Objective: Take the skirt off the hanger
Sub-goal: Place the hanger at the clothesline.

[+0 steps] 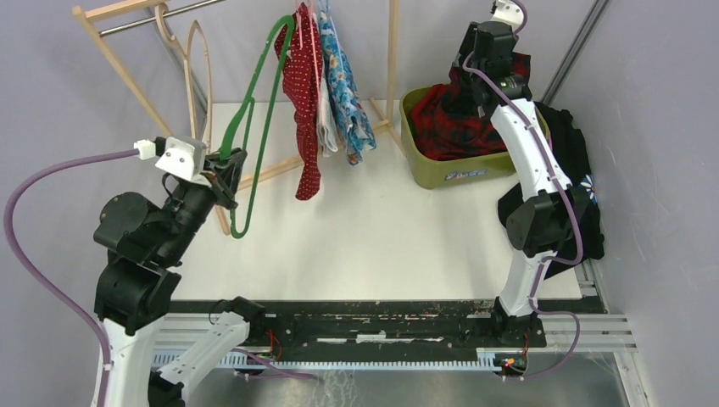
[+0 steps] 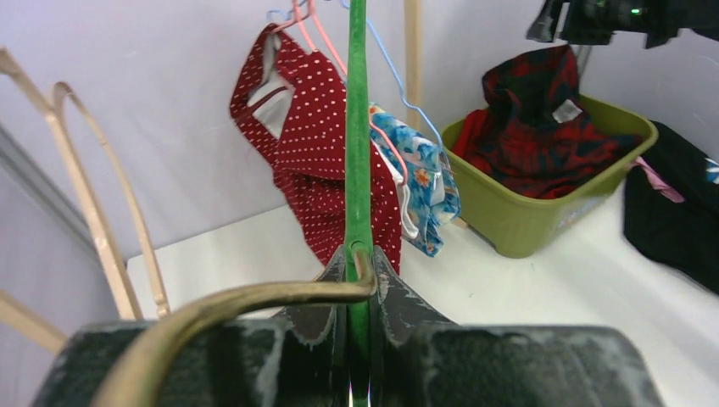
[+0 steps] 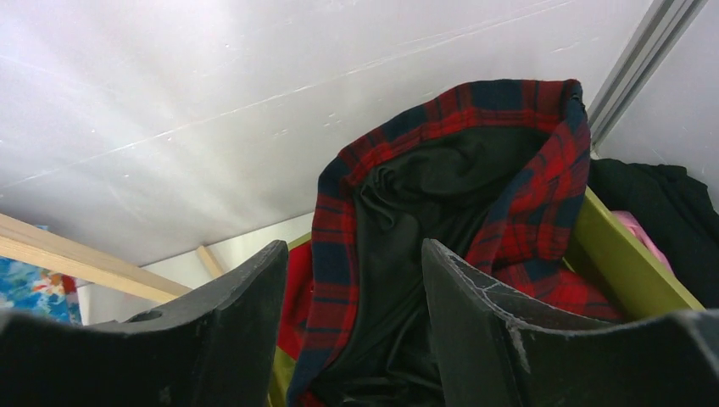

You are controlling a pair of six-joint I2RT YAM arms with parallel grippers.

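Between the left jaws, top view: green hanger (image 1: 231, 146), pinched partway along its frame and bare of cloth. Its far end reaches up and away from the jaws among the garments on the wooden rack (image 1: 119, 68); I cannot tell whether it is hooked on the rail. Plaid skirt (image 1: 449, 119) lies heaped in the olive bin (image 1: 458, 175), directly under the right jaws. Judged: skirt is off the hanger; the step in hand is release and withdrawal.

Left wrist view: jaws narrow, clamped on the green hanger (image 2: 357, 127), which runs straight out ahead of them. Polka-dot garment (image 2: 322, 161) hangs just beyond, left of the wire. Skirt (image 2: 543, 144) and bin (image 2: 526, 229) sit far ahead and to the right.

Right wrist view: jaws wide, nothing pinched. Skirt (image 3: 441, 212) shows through the gap, beyond the tips; cannot tell whether cloth touches the inner faces. Bin (image 3: 623, 271) wall lies right of the right-hand finger.

To do it well: lift the right jaws straight up at the same width, so no fold snags and drags out of the bin. Left jaws should grip firmly and steer the hanger clear of the polka-dot garment.
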